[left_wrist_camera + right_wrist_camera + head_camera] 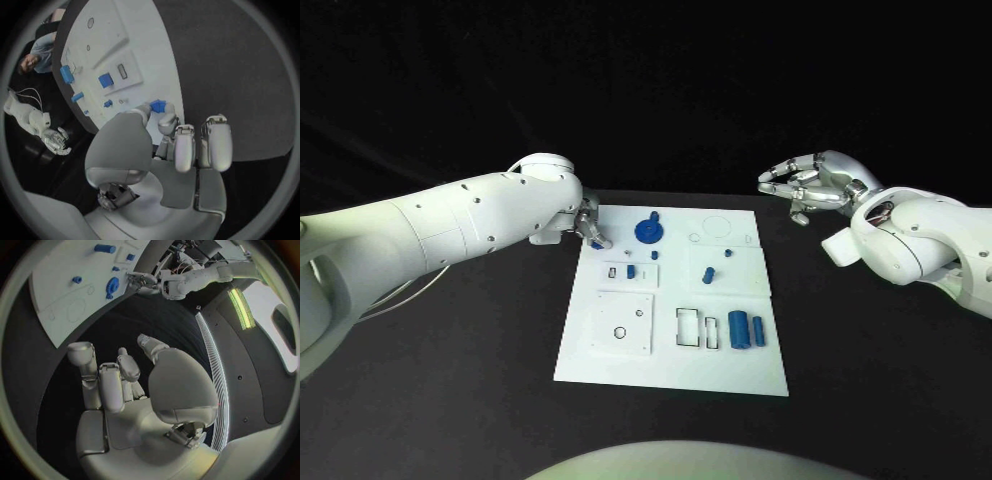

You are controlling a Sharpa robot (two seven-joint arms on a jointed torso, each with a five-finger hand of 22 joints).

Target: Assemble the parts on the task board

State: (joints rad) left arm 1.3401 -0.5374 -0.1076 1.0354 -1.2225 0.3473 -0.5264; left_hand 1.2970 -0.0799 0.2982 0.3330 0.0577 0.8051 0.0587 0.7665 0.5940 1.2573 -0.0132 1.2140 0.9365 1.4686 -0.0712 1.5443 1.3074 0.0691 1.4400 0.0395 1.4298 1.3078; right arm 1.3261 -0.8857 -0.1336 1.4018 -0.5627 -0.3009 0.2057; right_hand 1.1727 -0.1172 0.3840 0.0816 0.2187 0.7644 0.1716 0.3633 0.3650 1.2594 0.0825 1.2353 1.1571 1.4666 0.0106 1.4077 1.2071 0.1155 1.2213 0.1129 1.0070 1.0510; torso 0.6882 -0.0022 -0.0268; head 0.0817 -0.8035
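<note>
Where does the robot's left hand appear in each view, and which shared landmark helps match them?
Head view: left hand at the task board's left edge, near the far corner.
Left wrist view: its own palm mid-picture, reaching the board's edge.
Right wrist view: small, beside the round blue part.
Shared landmark: the white task board.

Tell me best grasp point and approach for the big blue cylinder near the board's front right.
Probably pinch the big blue cylinder across its middle, coming straight down. It lies flat, long axis running front to back, with a smaller blue cylinder close on its right, so fingers need to fit that gap.
</note>
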